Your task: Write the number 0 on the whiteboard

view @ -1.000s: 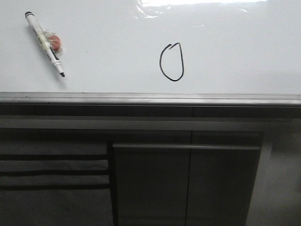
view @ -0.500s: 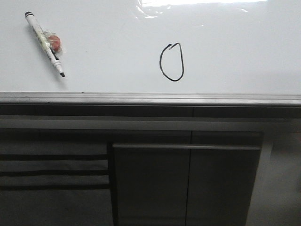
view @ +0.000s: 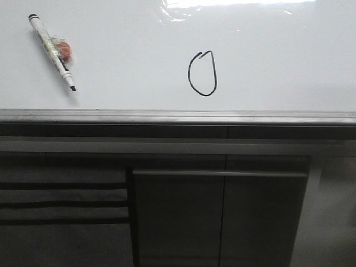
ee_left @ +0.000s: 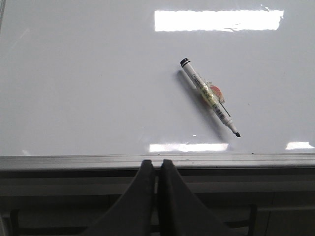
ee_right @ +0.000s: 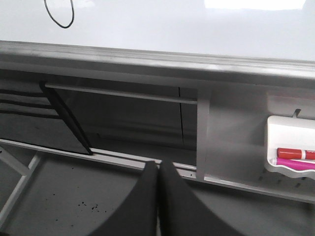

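Note:
The number 0 (view: 202, 73) is a thin black loop drawn on the whiteboard (view: 278, 61), near its middle; part of it shows in the right wrist view (ee_right: 59, 12). A white marker (view: 53, 51) with a black tip lies uncapped on the board at the left, also in the left wrist view (ee_left: 209, 97). My left gripper (ee_left: 157, 163) is shut and empty, below the board's grey edge strip (ee_left: 74, 161). My right gripper (ee_right: 158, 164) is shut and empty, low in front of the cabinet. Neither gripper shows in the front view.
Dark grey cabinet panels (view: 222, 217) stand below the board. A white tray (ee_right: 291, 152) with a red and a pink marker hangs at the right in the right wrist view. A small red object (view: 65, 49) lies by the marker.

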